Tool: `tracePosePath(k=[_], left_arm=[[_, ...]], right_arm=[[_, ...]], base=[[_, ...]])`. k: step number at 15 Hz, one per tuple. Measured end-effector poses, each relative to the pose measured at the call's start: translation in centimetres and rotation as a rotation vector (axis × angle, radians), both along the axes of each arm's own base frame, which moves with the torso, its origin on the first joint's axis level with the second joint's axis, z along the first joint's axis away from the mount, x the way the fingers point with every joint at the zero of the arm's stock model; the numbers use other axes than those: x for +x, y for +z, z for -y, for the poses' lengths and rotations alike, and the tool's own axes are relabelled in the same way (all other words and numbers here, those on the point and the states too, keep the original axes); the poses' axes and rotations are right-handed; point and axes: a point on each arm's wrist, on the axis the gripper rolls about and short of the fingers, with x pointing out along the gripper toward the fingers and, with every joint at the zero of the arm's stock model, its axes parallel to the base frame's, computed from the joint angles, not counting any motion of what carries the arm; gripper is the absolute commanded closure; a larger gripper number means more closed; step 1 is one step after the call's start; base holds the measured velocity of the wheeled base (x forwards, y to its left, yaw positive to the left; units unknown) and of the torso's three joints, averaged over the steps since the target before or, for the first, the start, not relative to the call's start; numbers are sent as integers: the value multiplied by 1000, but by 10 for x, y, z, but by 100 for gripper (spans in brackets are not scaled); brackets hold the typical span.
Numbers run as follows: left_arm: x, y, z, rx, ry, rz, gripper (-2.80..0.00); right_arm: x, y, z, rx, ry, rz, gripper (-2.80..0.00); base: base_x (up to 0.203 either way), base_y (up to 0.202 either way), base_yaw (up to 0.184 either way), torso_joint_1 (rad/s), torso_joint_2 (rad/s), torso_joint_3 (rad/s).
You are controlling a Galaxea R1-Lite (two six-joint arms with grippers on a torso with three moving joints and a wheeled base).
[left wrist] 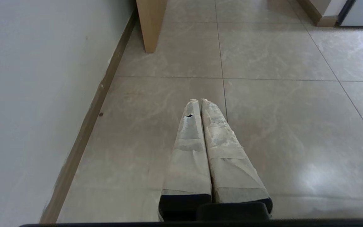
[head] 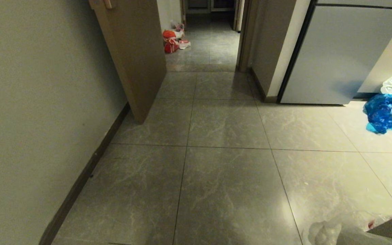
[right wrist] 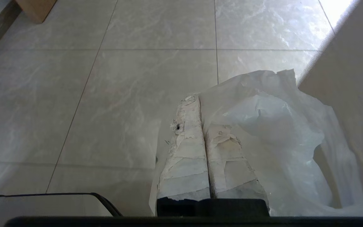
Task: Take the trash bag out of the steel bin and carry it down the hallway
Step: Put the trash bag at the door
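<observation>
The right tool [right wrist: 201, 101] has its two taped fingers [right wrist: 184, 151] pressed together, and the thin white trash bag [right wrist: 273, 132] hangs at them: the plastic lies against the fingers and spreads out to one side and below, close to a beige panel [right wrist: 351, 78]. I cannot see clearly the pinched fold itself, but the bag seems gripped between the closed fingers. In the head view only a pale piece of the bag [head: 322, 233] shows at the bottom right corner, low above the grey marbled floor [head: 223, 183].

The left tool [left wrist: 200, 101] is closed too, with nothing in it, and it hovers over the floor tiles near the wall with the dark baseboard [left wrist: 83, 142].

Ahead, the hallway [head: 209, 47] opens past a wooden door [head: 134, 58]. A blue plastic bag [head: 385, 114] lies on the floor at the right, beside a grey refrigerator [head: 335, 54].
</observation>
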Motion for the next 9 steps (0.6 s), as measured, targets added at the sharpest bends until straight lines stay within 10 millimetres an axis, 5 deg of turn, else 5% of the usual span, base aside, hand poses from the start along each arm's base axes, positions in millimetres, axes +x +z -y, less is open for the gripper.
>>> tracePosePath(k=[9], left_arm=[[0,0,0,0,0,-1,0]], right_arm=[[0,0,0,0,-1,0,0]], base=[[190,0,1,3,1,2]])
